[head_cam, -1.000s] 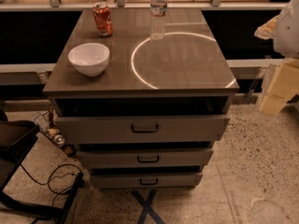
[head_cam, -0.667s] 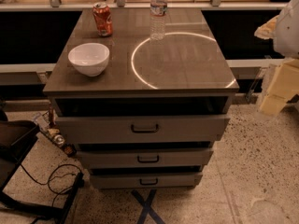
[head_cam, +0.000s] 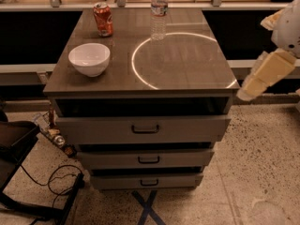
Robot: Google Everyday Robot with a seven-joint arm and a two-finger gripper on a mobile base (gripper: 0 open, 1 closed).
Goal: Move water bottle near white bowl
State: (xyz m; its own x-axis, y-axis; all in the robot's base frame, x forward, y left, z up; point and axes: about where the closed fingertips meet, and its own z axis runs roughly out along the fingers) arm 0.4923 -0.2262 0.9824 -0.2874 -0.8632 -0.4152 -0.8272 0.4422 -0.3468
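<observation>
The water bottle [head_cam: 159, 12], clear with a white cap, stands upright at the back middle of the tabletop [head_cam: 187, 74], on the far rim of a bright ring of light. The white bowl [head_cam: 89, 58] sits at the left of the tabletop, well apart from the bottle. My gripper [head_cam: 244, 93] is at the end of the cream arm at the right edge of the view. It hangs off the table's right front corner, far from the bottle and holding nothing I can see.
An orange-red soda can [head_cam: 103, 18] stands at the back left, behind the bowl. The table is a cabinet with three drawers [head_cam: 145, 128]. A dark chair [head_cam: 14, 144] and cables [head_cam: 56, 177] lie on the floor at left.
My arm has shifted slightly left and up, closer to the table's right front corner. The bottle, bowl and can have not moved.
</observation>
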